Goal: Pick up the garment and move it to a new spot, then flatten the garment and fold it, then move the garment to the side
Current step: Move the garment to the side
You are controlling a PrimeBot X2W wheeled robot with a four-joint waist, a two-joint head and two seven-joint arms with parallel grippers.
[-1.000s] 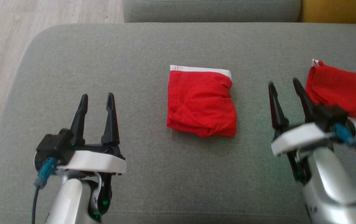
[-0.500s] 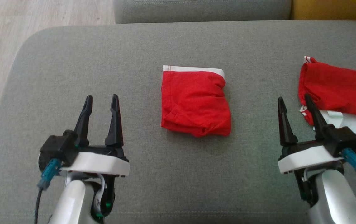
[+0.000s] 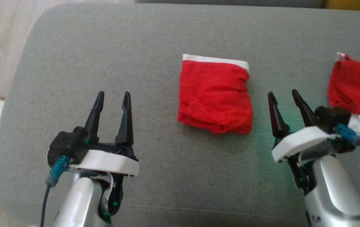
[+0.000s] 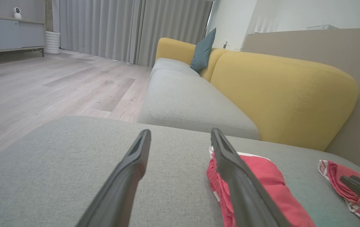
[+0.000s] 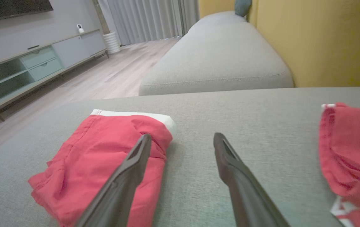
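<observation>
At the left, the left tool (image 3: 113,94) is held fully open and empty above the grey upholstered sofa cushion (image 3: 154,41), well apart from any cloth. The folded red garment with a white waistband (image 3: 215,94) is seen lying flat at the cushion's middle, between the two tools. Folding is judged done, so the shift to the side appears to be the step in hand. The stack would best be gripped through all its layers at one edge, or slid low across the fabric, so that the fold is not shaken open. The right tool (image 3: 282,93), likewise parted and empty, is poised near the garment's right edge. Farther right a second red cloth (image 3: 354,88) lies folded — that side is partly taken, so the roomier left is to be preferred.
</observation>
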